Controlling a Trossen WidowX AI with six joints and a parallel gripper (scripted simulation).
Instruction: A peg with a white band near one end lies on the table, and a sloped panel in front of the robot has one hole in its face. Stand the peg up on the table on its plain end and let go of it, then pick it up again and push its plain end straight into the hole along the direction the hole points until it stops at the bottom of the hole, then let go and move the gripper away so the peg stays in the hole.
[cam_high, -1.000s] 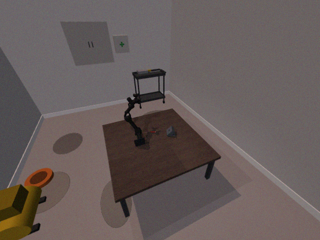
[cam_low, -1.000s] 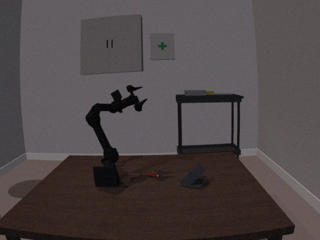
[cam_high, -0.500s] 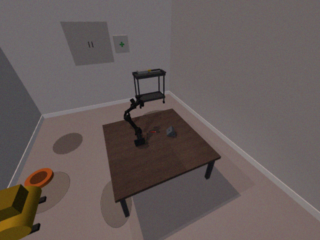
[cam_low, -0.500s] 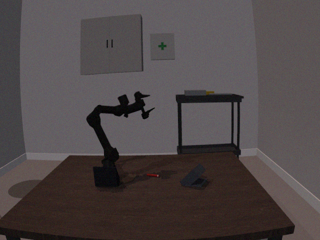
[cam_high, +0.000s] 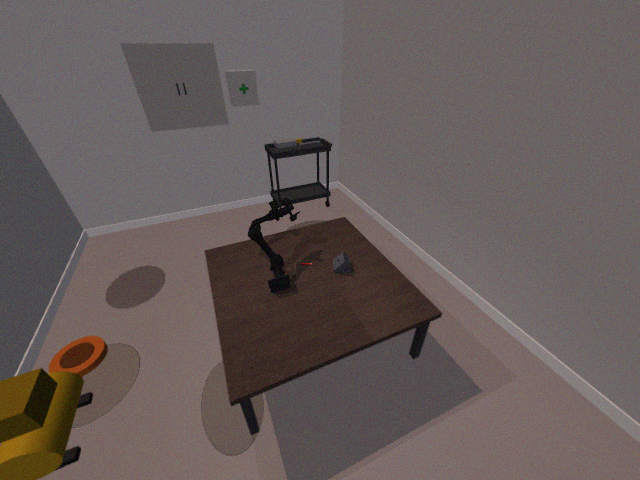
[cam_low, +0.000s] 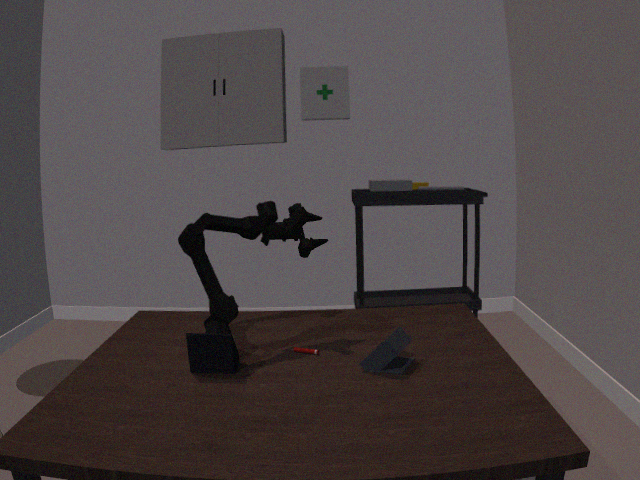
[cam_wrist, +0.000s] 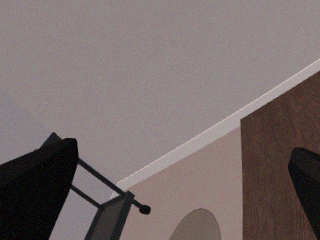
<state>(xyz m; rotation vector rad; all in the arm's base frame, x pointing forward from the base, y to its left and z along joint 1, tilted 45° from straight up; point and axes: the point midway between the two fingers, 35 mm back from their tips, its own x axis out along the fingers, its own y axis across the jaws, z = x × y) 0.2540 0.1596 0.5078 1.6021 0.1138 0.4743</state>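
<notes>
My gripper hangs high with jaws spread wide, pinching nothing. The red peg lies untouched on the table, so I judge I'm at the first reach. Next I must descend and straddle it.

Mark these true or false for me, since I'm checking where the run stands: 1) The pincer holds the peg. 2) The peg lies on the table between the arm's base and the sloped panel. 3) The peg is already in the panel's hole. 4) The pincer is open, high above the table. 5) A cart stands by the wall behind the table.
1) False. The pincer is open and holds nothing; the red peg is down on the table.
2) True. It lies flat between the arm's base and the sloped panel.
3) False. The peg lies on the table, apart from the panel.
4) True. Its fingers stand wide apart, well above the table.
5) True. A dark cart stands at the wall.
</notes>
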